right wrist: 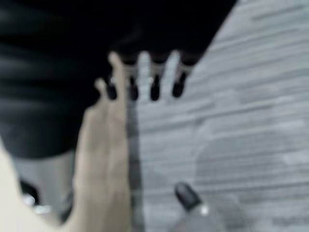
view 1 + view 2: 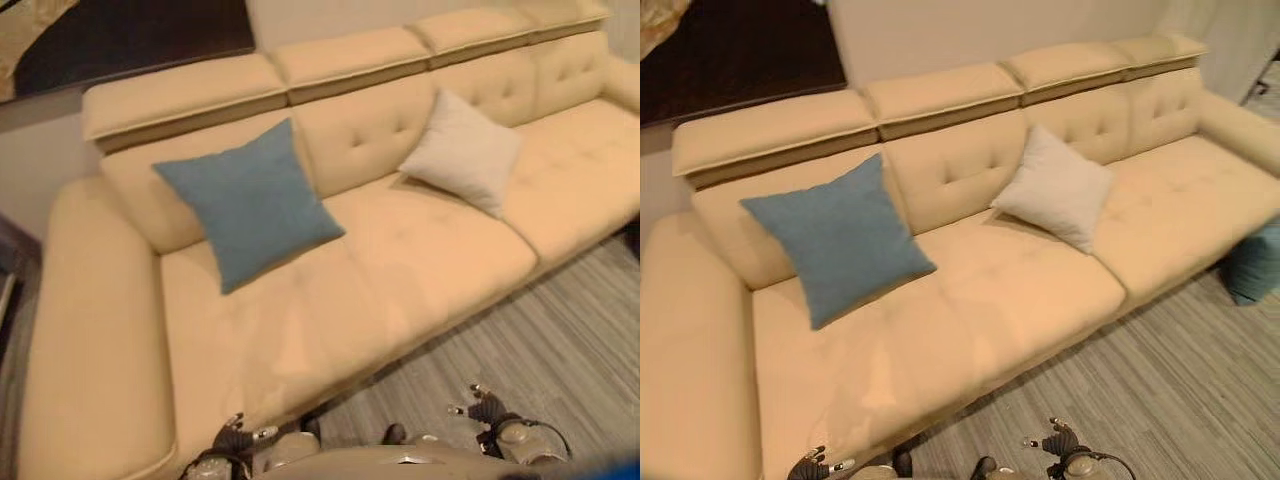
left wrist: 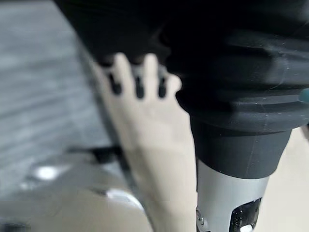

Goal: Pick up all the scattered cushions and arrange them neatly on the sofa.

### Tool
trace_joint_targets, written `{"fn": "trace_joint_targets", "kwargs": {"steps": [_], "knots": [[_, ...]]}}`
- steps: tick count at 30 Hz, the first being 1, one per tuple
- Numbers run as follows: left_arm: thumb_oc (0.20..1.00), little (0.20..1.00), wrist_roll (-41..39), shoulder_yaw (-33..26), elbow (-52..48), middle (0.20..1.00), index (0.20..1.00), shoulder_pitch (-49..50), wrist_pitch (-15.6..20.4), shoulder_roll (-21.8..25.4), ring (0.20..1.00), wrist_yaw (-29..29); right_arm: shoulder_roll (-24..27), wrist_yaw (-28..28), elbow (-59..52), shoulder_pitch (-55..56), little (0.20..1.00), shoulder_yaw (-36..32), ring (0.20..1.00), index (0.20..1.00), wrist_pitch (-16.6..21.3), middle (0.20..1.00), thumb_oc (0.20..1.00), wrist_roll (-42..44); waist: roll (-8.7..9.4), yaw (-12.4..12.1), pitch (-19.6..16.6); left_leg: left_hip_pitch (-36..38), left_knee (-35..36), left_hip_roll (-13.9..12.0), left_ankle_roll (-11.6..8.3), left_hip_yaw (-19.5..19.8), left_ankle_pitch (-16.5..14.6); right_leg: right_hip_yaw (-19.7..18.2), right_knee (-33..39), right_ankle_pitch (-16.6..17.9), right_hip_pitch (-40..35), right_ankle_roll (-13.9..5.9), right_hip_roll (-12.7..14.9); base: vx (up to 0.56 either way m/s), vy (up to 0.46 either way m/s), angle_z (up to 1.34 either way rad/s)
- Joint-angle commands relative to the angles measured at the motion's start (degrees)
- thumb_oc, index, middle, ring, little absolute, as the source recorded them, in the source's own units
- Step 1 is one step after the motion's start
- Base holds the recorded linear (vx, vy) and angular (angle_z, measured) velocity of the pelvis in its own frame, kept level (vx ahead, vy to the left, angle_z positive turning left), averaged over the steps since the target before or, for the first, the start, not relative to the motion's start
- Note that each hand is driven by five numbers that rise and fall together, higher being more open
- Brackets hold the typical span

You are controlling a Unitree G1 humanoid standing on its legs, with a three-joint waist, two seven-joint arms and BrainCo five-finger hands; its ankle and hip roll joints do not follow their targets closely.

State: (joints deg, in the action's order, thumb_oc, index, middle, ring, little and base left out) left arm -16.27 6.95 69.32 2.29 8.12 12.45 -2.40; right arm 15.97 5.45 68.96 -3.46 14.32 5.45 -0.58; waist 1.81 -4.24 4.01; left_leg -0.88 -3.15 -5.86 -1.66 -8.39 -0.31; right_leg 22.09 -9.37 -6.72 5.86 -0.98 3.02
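Two cushions we log on the cream sofa [image 2: 400, 290]: blue cushion [image 2: 250, 203] centre-left, white cushion [image 2: 462, 150] upper right, both against the backrest. Left hand [image 2: 232, 437] and right hand [image 2: 484, 409], bottom edge, fingers relaxed, holding nothing.

Both hands hang low in front of the body, left hand [image 2: 232, 435] and right hand [image 2: 484, 410], fingers loosely spread and holding nothing.

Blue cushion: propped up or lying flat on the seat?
Propped up. The blue cushion stands on its lower edge on the sofa seat, its upper part leaning against the backrest.
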Motion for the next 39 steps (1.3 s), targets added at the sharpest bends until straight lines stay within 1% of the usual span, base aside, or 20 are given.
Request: {"fn": "trace_joint_targets", "kwargs": {"steps": [1, 4, 5, 6, 8, 9, 11, 12, 14, 15, 18, 21, 22, 24, 30, 32, 35, 37, 38, 39], "knots": [[1.0, 1.0, 2.9, 0.7, 0.3, 1.0, 1.0, -3.9, 1.1, 0.1, 1.0, 0.5, 0.6, 0.7, 0.2, -2.4, 1.0, 2.0, 1.0, 1.0, 1.2, 1.0, 1.0, 2.5, 1.74, 0.7, 2.1, 1.5, -3.6, 5.5, -0.14, 2.5, -4.6, -2.5, 8.6, 4.6, -7.7, -5.8, 2.6, 0.0, -0.162, -0.34], [1.0, 1.0, 3.0, 1.2, -0.1, 1.0, 1.0, -4.4, 1.3, -0.2, 1.0, 0.3, 0.9, 0.7, 0.4, -2.3, 1.0, 2.1, 1.0, 1.0, 1.5, 1.0, 1.0, 3.1, 1.99, 0.3, 2.5, 0.5, -5.1, 5.9, -1.03, 5.7, -3.8, -4.6, 9.7, 5.0, -7.7, -5.46, 1.7, -0.06, -0.089, -0.54], [1.0, 1.0, 2.5, 2.0, -0.2, 1.0, 1.0, -4.8, 1.3, -0.6, 1.0, 0.1, 1.1, 0.7, 0.8, -2.5, 1.0, 2.4, 1.0, 1.0, 1.5, 1.0, 1.0, 3.3, 2.24, -0.9, 3.0, 0.0, -5.9, 7.3, -1.71, 13.3, -3.2, -7.1, 10.3, 5.7, -7.4, -5.25, 0.8, -0.08, -0.059, -0.85], [1.0, 1.0, 2.5, 2.1, -0.2, 1.0, 1.0, -4.8, 1.3, -0.6, 1.0, 0.1, 1.1, 0.7, 0.8, -2.5, 1.0, 2.4, 1.0, 1.0, 1.5, 1.0, 1.0, 3.3, 2.24, -0.9, 3.0, 0.1, -5.8, 7.3, -1.71, 13.3, -3.2, -7.1, 10.3, 5.7, -7.4, -5.25, 0.8, -0.08, -0.043, -0.66], [1.0, 1.0, 2.1, 2.5, -0.3, 1.0, 1.0, -4.9, 1.5, -1.0, 1.0, -0.4, 1.3, 0.7, 1.0, -2.1, 1.0, 2.2, 1.0, 1.0, 1.6, 1.0, 1.0, 3.6, 2.41, -1.2, 3.1, -0.2, -5.2, 8.4, -1.96, 17.8, -3.1, -9.0, 10.8, 6.7, -6.8, -5.54, 0.7, -0.1, 0.0, -0.8], [1.0, 1.0, 2.1, 2.9, -0.6, 1.0, 1.0, -5.4, 1.5, -1.3, 1.0, -0.9, 1.4, 0.8, 1.1, -1.8, 1.0, 1.4, 1.0, 1.0, 1.7, 1.0, 1.0, 4.3, 2.38, -0.5, 3.0, 0.4, -2.5, 8.7, -1.29, 17.9, -4.5, -9.9, 11.3, 7.9, -5.7, -6.33, 1.1, -0.14, 0.039, -0.89], [1.0, 1.0, 2.3, 3.2, -0.5, 1.0, 1.0, -5.4, 1.5, -1.3, 1.0, -1.0, 1.3, 0.8, 1.1, -1.8, 1.0, 1.2, 1.0, 1.0, 1.8, 1.0, 1.0, 4.5, 2.24, 0.0, 2.9, 0.7, -1.2, 8.3, -1.09, 16.7, -4.5, -10.2, 11.3, 8.4, -5.3, -6.51, 1.3, -0.11, 0.064, -0.64], [1.0, 1.0, 3.0, 3.7, -0.2, 1.0, 1.0, -5.9, 1.8, -1.3, 1.0, -1.2, 1.2, 1.0, 1.5, -2.1, 1.0, 1.1, 1.0, 1.0, 1.5, 1.0, 1.0, 4.8, 2.4, -0.2, 3.1, 0.9, -0.8, 9.4, -0.34, 17.4, -4.6, -11.8, 11.3, 10.2, -3.5, -7.42, 1.9, -0.11, 0.081, -0.29], [1.0, 1.0, 3.3, 3.8, -0.2, 1.0, 1.0, -6.0, 1.8, -1.1, 1.0, -1.2, 1.1, 0.9, 1.5, -2.4, 1.0, 1.1, 1.0, 1.0, 1.7, 1.0, 1.0, 4.7, 2.34, -0.1, 3.3, 1.0, 0.1, 9.4, -0.12, 16.7, -4.4, -12.0, 11.0, 10.7, -2.8, -7.62, 2.1, -0.11, 0.072, -0.43], [1.0, 1.0, 3.8, 3.8, 0.0, 1.0, 1.0, -6.3, 1.9, -0.6, 1.0, -1.3, 0.5, 1.0, 1.9, -2.9, 1.0, 1.5, 1.0, 1.0, 1.6, 1.0, 1.0, 4.3, 2.22, -0.5, 3.7, 1.0, 0.7, 9.5, 0.45, 15.7, -4.1, -12.1, 10.3, 11.3, -1.4, -8.56, 2.5, -0.1, 0.059, -0.92], [1.0, 1.0, 4.3, 3.8, 0.4, 1.0, 1.0, -6.6, 1.9, 0.0, 1.0, -1.6, 0.0, 1.1, 1.7, -3.8, 1.0, 1.9, 1.0, 1.0, 1.5, 1.0, 1.0, 3.9, 2.11, -1.0, 4.4, 1.0, 1.1, 9.0, 0.78, 14.1, -3.7, -10.9, 8.1, 11.3, 0.1, -8.63, 3.0, -0.09, 0.026, -0.87], [1.0, 1.0, 5.0, 3.1, 0.8, 1.0, 1.0, -6.7, 1.7, 0.7, 1.0, -1.8, -0.7, 1.5, 1.8, -4.0, 1.0, 2.1, 1.0, 1.0, 1.4, 1.0, 1.0, 2.9, 1.51, -3.5, 5.1, 0.6, 1.3, 7.3, 0.78, 10.7, -3.6, 1.5, 4.6, 9.4, -0.5, -8.28, 6.6, -0.13, -0.027, -0.96], [1.0, 1.0, 5.0, 2.7, 0.8, 1.0, 1.0, -6.6, 1.6, 0.7, 1.0, -1.8, -0.8, 1.5, 1.9, -3.9, 1.0, 2.2, 1.0, 1.0, 1.4, 1.0, 1.0, 2.6, 1.42, -3.6, 5.2, 0.7, 1.3, 7.0, 0.97, 10.2, -3.4, 3.0, 3.1, 8.4, -1.0, -7.78, 6.7, -0.04, -0.046, -0.74], [1.0, 1.0, 5.3, 2.8, 1.2, 1.0, 1.0, -6.6, 1.5, 1.0, 1.0, -1.8, -1.3, 1.0, 2.1, -3.4, 1.0, 2.2, 1.0, 1.0, 1.4, 1.0, 1.0, 3.1, 1.82, -3.3, 4.6, 1.3, 1.5, 7.1, 1.1, 10.3, -3.1, -0.5, 2.8, 6.4, -2.3, -7.22, 4.6, 0.02, -0.13, -0.45], [1.0, 1.0, 4.8, 3.4, 1.4, 1.0, 1.0, -7.1, 1.6, 0.3, 1.0, -2.5, -0.9, 1.7, 1.7, -3.7, 1.0, 2.0, 1.0, 1.0, 1.9, 1.0, 1.0, 5.4, 2.3, -2.6, 3.8, 0.1, 1.4, 6.1, -0.86, 10.0, -2.2, -0.8, 8.3, 7.0, -3.6, -6.42, 3.2, 0.04, -0.172, -0.03], [1.0, 1.0, 4.9, 3.6, 1.7, 1.0, 1.0, -7.2, 1.8, -0.5, 1.0, -2.5, -0.4, 1.8, 1.6, -3.5, 1.0, 1.8, 1.0, 1.0, 2.2, 1.0, 1.0, 6.1, 2.36, -1.8, 3.8, -0.1, -1.6, 5.1, -2.21, 9.2, -2.7, 0.0, 10.4, 7.1, -5.1, -6.02, 2.6, 0.07, -0.178, 0.13], [1.0, 1.0, 3.4, 3.6, 1.4, 1.0, 1.0, -7.5, 1.9, -1.0, 1.0, -2.4, -0.1, 2.1, 1.8, -3.9, 1.0, 2.0, 1.0, 1.0, 2.6, 1.0, 1.0, 7.0, 2.64, -2.3, 5.0, -2.0, -9.0, 4.1, -3.75, 9.6, -1.2, 0.0, 12.2, 6.8, -7.4, -4.81, 1.4, 0.08, -0.194, 0.19], [1.0, 1.0, 3.3, 4.2, 1.3, 1.0, 1.0, -7.7, 1.8, -1.1, 1.0, -2.4, 0.0, 2.2, 1.7, -4.0, 1.0, 2.4, 1.0, 1.0, 2.3, 1.0, 1.0, 6.8, 2.91, -3.2, 5.6, -3.9, -10.3, 6.2, -3.36, 12.6, -0.7, -1.0, 12.3, 6.3, -8.0, -4.53, 1.0, 0.17, -0.14, -0.04], [1.0, 1.0, 3.6, 4.6, 1.3, 1.0, 1.0, -7.5, 1.7, -1.2, 1.0, -2.3, 0.0, 2.1, 1.8, -4.2, 1.0, 2.5, 1.0, 1.0, 2.3, 1.0, 1.0, 6.6, 3.35, -3.3, 5.8, -6.3, -7.9, 7.9, -2.37, 11.6, -2.0, -1.2, 12.9, 6.1, -8.7, -4.88, 0.6, 0.18, -0.094, -0.28], [1.0, 1.0, 3.6, 4.6, 1.3, 1.0, 1.0, -7.5, 1.7, -1.2, 1.0, -2.3, 0.0, 2.1, 1.8, -4.2, 1.0, 2.5, 1.0, 1.0, 2.3, 1.0, 1.0, 6.6, 3.37, -3.4, 5.8, -6.2, -7.9, 7.9, -2.36, 11.5, -2.0, -1.3, 12.9, 6.1, -8.7, -4.89, 0.6, 0.2, -0.086, -0.24]]}}
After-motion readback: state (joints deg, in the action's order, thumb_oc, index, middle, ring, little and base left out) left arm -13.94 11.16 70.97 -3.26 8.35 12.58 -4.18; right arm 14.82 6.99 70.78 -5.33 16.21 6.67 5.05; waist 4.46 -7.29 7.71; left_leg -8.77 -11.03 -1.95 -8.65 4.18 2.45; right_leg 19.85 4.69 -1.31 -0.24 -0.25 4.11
